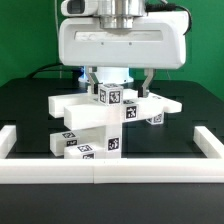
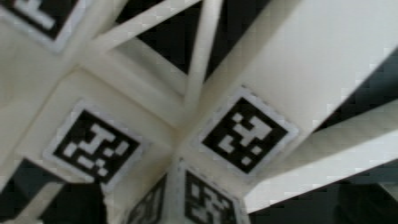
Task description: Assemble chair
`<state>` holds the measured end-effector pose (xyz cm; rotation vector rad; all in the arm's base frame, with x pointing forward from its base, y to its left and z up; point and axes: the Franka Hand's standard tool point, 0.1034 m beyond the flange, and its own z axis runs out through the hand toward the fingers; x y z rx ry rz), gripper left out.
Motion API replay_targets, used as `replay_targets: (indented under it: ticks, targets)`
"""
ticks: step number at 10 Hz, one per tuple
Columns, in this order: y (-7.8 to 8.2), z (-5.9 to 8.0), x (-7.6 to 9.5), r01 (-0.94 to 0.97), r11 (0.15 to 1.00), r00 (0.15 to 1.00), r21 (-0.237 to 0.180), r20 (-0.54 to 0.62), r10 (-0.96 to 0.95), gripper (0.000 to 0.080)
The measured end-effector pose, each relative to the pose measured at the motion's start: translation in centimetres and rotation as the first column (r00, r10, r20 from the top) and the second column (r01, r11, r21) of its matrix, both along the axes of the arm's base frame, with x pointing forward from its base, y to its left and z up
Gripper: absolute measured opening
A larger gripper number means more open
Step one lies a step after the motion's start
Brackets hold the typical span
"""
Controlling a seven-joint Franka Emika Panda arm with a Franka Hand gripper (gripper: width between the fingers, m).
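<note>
The chair is a stack of matte white blocky parts with black-and-white tags in the middle of the black table. A long bar lies across its top and a tagged block stands at the upper centre. My gripper is low over this block, its two dark fingers set wide apart on either side of it, open. The wrist view is filled by tagged white faces and white bars at very close range. The fingertips do not show clearly there.
A long white border rail runs across the table in front of the chair, with side pieces at the exterior view's left and right. Black table surface surrounds the chair parts. A green wall stands behind.
</note>
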<state>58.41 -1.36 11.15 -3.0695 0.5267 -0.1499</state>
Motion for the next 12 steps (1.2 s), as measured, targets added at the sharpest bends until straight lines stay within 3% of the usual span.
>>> replay_targets:
  ticks: [4,7,12]
  targets:
    - [0.3,1.1,-1.2,-0.004,1.000,1.000,0.017,0.005,0.004,0.0649]
    - [0.9,2.6,-4.0,-0.042,0.998,0.999,0.044,0.009,0.042,0.0649]
    - [0.9,2.5,-4.2,-0.020,0.999,1.000,0.047,0.003,0.020,0.0649]
